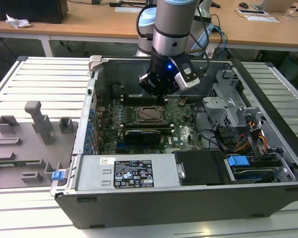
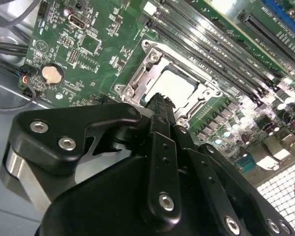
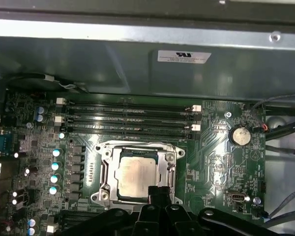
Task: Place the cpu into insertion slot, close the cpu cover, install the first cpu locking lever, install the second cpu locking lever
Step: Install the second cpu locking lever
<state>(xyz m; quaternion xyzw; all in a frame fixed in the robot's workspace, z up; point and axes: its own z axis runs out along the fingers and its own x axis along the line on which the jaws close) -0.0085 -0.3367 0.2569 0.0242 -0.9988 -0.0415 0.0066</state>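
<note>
The cpu, a pale silvery square, lies flat in the insertion slot on the green motherboard. The cpu cover, a silvery metal frame, lies down around the chip, whose top shows through its window. My gripper hangs just above the slot's edge, its black fingers pressed together, shut. Nothing sits between them. In the exterior view the gripper is inside the open computer case, just behind the slot.
Long memory slots run beside the socket, toward the case wall. A coin battery sits on the board. A black graphics card, the power supply and a drive cage crowd the case. A grey fixture lies outside.
</note>
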